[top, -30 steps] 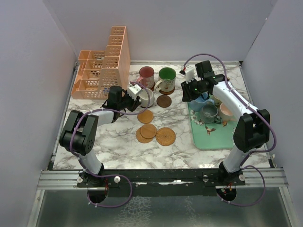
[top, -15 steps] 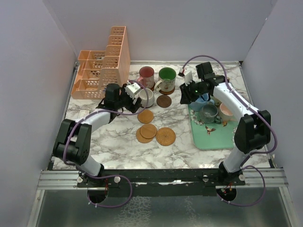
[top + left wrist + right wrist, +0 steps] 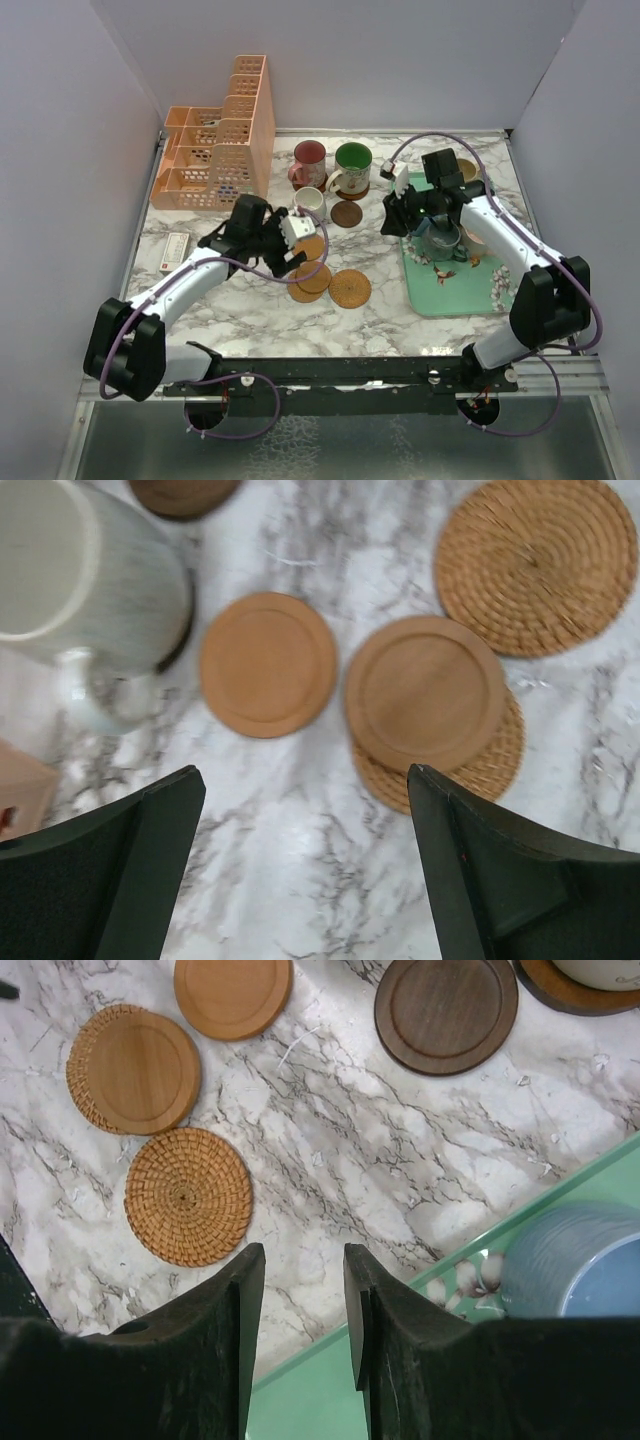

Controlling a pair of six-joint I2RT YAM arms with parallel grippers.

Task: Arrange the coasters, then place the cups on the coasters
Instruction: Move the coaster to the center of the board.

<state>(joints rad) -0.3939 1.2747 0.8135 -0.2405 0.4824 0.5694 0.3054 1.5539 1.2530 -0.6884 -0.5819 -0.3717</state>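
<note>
**Though a Start Had Been Made, Most of the Job Remained**

At the far left stood the peach organiser (image 3: 215, 150), which had no part in the job. Next to it the left hand (image 3: 305, 775) hung over the counter (image 3: 230, 320), its fingers wide apart and empty. Behind it stood the red cup (image 3: 309, 160) and the cream cup (image 3: 309, 203). The red cup sat on a coaster; whether one lay under the cream cup, I could not tell for sure.

Below the left hand lay a light wooden coaster (image 3: 267, 663), bare. Beside it a second wooden coaster (image 3: 425, 693) lay stacked on a woven one (image 3: 500, 755), so the arranging looked unfinished.

Further right, the green cup (image 3: 352, 165) sat on a brown coaster (image 3: 560, 995), another placement plainly done. In front of it the dark coaster (image 3: 346, 214) lay empty, as did the round woven coaster (image 3: 350, 288) nearer the arms.

The right hand (image 3: 305, 1260) hovered at the edge of the green tray (image 3: 440, 290), fingers slightly apart, gripping nothing. The grey cup (image 3: 443, 238) and the blue cup (image 3: 575, 1270) were on that tray, and the arm partly hid a pink cup and a tan one. By my reckoning, well under half was done.
</note>
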